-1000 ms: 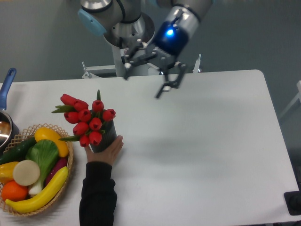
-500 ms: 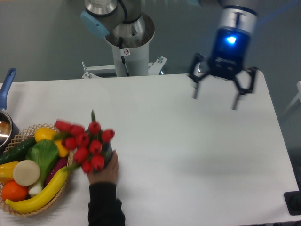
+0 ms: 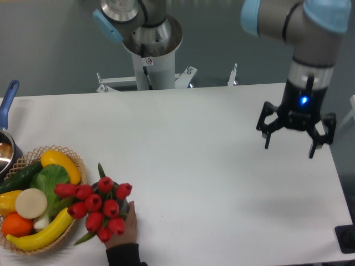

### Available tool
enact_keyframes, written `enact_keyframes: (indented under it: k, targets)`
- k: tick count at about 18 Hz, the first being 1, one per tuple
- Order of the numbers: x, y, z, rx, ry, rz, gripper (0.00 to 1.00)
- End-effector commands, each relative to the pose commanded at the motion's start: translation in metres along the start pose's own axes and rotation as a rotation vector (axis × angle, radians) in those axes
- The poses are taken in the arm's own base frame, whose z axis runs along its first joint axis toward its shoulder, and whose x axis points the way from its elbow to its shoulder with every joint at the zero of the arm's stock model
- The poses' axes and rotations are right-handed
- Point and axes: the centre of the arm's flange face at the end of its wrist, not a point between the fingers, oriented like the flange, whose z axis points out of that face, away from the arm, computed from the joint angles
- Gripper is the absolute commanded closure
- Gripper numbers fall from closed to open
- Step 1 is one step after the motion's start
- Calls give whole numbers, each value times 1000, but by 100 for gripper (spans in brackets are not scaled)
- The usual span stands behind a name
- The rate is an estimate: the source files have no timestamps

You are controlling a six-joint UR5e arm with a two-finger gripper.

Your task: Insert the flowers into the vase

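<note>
The flowers [image 3: 97, 205], a bunch of red tulip buds with green leaves, stand in the vase at the front left of the table. Only a sliver of the dark vase [image 3: 122, 206] shows behind the buds. A person's hand [image 3: 125, 231] in a black sleeve holds the vase from the front edge. My gripper [image 3: 295, 145] hangs open above the right side of the table, far from the flowers, with nothing between its fingers.
A woven basket [image 3: 78, 166] of toy fruit and vegetables sits at the front left, touching the flowers. A blue-handled metal pot [image 3: 6, 124] is at the left edge. The arm's base [image 3: 151, 52] stands behind the table's back edge.
The gripper has swung from the back middle to the right side and lowered. The hand has pulled the vase with the flowers toward the front edge.
</note>
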Motion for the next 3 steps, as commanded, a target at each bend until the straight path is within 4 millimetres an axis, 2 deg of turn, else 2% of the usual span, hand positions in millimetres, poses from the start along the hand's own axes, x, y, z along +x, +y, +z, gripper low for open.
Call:
enact_keyframes:
  k: [3]
  targets:
    - [4,-6,16,-78,-11,31,0]
